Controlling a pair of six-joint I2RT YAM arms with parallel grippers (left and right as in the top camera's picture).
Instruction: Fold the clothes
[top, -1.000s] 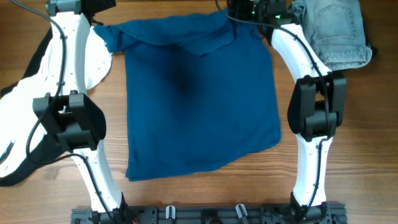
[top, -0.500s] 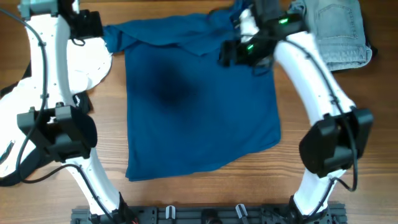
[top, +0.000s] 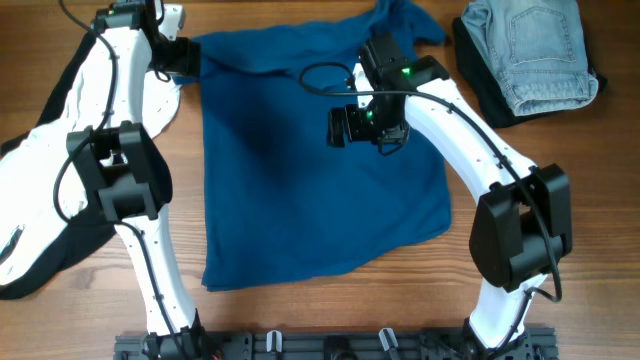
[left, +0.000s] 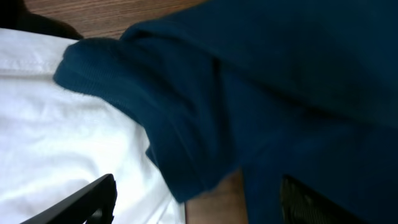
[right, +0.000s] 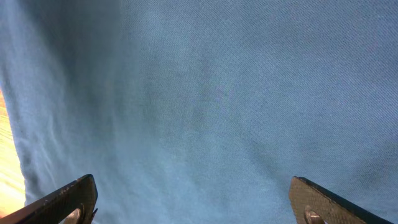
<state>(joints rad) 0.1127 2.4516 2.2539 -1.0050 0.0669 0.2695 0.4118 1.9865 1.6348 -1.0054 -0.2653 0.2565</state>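
A dark blue T-shirt lies spread on the wooden table, its top edge folded over and a sleeve bunched at the back right. My left gripper is open at the shirt's back left sleeve, with nothing between its fingers. My right gripper is open and hovers over the upper middle of the shirt; the right wrist view shows only blue cloth between its spread fingers.
A white garment with a black one under it lies at the left, partly under the left arm. Folded light blue jeans rest on a dark garment at the back right. Bare wood shows around the shirt.
My right gripper has moved from the shirt's back right corner forward and left over its middle. My left gripper has moved right to the back left sleeve.
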